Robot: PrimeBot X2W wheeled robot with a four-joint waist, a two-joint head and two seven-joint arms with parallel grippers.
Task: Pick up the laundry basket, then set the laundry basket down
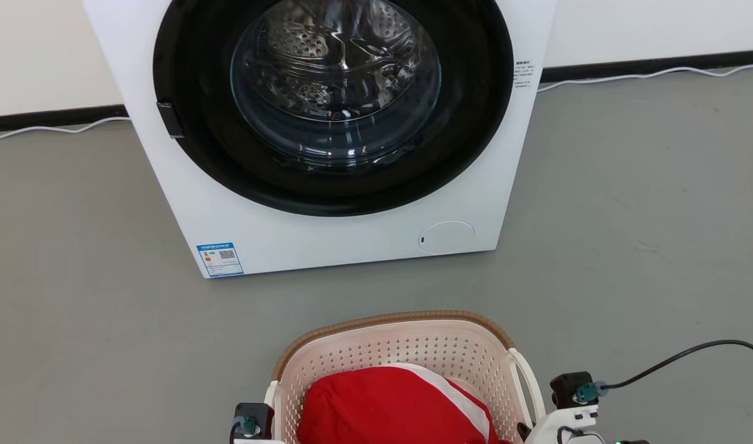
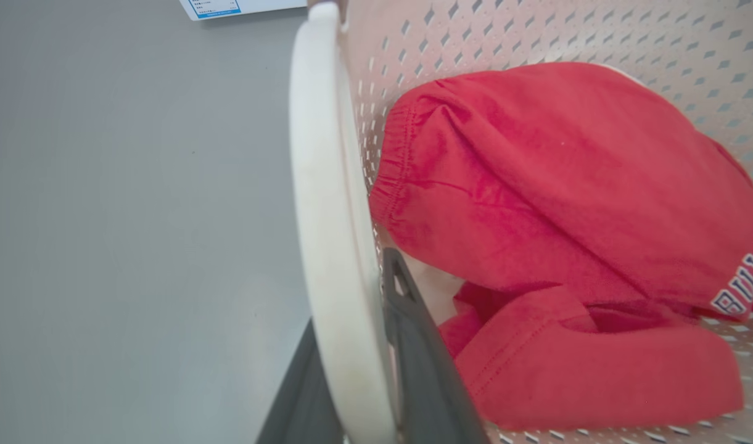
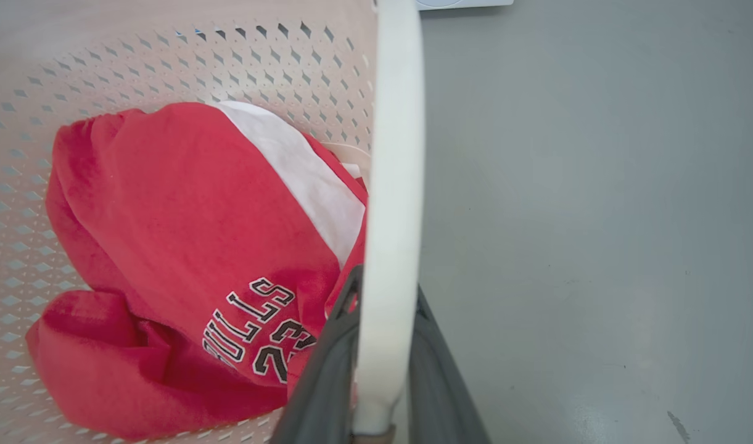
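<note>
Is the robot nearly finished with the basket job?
About halfway, I think. Done: the left gripper pinches the left handle and the right gripper the right handle of the laundry basket, with a red jersey inside. In hand: holding it before the washing machine; I can't tell if it's off the floor. Left: set it down, let go.

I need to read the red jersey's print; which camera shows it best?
Right wrist view: the print on the red jersey faces it, mostly legible. Left wrist view catches a few letters at its edge; head view shows unprinted cloth.
</note>
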